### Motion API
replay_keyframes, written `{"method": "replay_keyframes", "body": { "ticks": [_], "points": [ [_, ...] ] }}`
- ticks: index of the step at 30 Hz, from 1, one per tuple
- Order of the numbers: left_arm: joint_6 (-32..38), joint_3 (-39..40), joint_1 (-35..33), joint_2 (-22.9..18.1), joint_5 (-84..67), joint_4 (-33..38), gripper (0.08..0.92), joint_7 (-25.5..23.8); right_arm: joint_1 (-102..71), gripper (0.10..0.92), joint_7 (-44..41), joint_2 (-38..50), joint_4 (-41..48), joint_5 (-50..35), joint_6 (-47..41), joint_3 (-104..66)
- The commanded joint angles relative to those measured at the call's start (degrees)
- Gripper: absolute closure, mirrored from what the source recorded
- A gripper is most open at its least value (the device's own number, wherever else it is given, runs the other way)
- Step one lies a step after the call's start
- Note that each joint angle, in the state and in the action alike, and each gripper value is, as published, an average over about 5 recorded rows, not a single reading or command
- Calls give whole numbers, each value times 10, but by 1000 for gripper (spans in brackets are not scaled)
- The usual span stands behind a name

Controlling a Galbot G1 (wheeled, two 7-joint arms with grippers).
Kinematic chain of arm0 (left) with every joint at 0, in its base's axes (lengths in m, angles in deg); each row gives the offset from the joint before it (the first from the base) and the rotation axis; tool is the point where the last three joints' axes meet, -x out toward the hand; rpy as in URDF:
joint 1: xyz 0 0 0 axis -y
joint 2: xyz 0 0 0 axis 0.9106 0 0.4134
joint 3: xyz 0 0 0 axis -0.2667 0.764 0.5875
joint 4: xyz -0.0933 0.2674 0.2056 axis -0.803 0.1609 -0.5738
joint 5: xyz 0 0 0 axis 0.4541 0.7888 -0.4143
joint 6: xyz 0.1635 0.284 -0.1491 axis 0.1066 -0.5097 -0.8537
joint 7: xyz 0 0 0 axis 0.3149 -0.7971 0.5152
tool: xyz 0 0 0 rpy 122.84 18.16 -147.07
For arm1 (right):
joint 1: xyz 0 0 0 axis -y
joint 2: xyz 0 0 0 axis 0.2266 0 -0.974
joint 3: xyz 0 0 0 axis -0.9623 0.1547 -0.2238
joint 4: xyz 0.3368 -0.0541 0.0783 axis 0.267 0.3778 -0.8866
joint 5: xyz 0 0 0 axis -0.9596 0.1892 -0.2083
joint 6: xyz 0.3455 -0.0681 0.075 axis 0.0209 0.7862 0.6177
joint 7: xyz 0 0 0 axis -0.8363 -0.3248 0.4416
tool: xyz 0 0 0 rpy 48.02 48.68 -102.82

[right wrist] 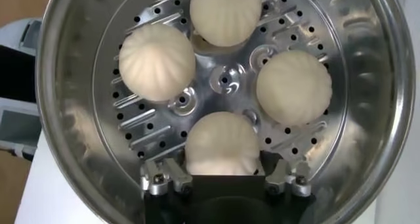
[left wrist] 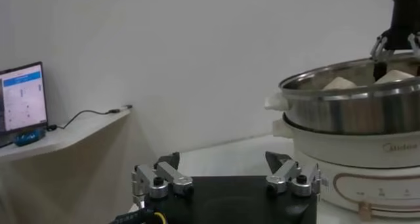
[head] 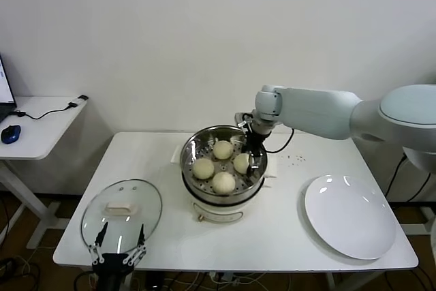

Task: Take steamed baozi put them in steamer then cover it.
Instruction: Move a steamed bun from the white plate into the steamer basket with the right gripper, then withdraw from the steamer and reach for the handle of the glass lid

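1. White rectangular bench (head: 286,236): carries everything. Its front-left edge is where the left tool hovers; a sloppy lid pick-up there could push the lid off the edge.
2. Round shiny steel steamer basket (head: 193,146) on its cream-white electric pot base (head: 225,210): mid-bench, uncovered. Risk: the right arm snags the rim on retreat and shifts the basket on the base, so the lid no longer seats.
3. Flat white round plate (head: 351,217): right side of the bench, bare, well apart from the steamer. No part in the remaining work, low risk.
4. Round clear glass lid with metal rim and cream-white oblong handle (head: 121,212): flat on the bench, front-left, not yet on the steamer. Risk: glass is slick, the handle is the only sound grip point; an off-centre pinch could tilt it or drop it.
5. Left tool (left wrist: 226,179): fingers spread wide, holds nothing, well above the bench near its front edge.
6. Right tool (right wrist: 223,178): inside the steamer, fingers spread either side of the nearest bun, apparently not clamping it. Risk: soft dough sticks to a finger and lifts or rolls on retreat.
7. Four cream-white domed steamed buns (right wrist: 293,87): all in the basket, spaced around the centre. If one gets dragged up against the wall, the lid rim could pinch it.
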Motion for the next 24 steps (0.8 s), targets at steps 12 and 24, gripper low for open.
{"method": "replay_keyframes", "body": {
  "ticks": [12, 24],
  "points": [
    [3, 11, 11, -5, 34, -6, 177, 4, 54, 203, -24, 109, -34, -34, 43, -76],
    [-1, 2, 23, -1, 35, -11, 177, 2, -39, 203, 169, 349, -169, -138, 227, -199]
  ]
}}
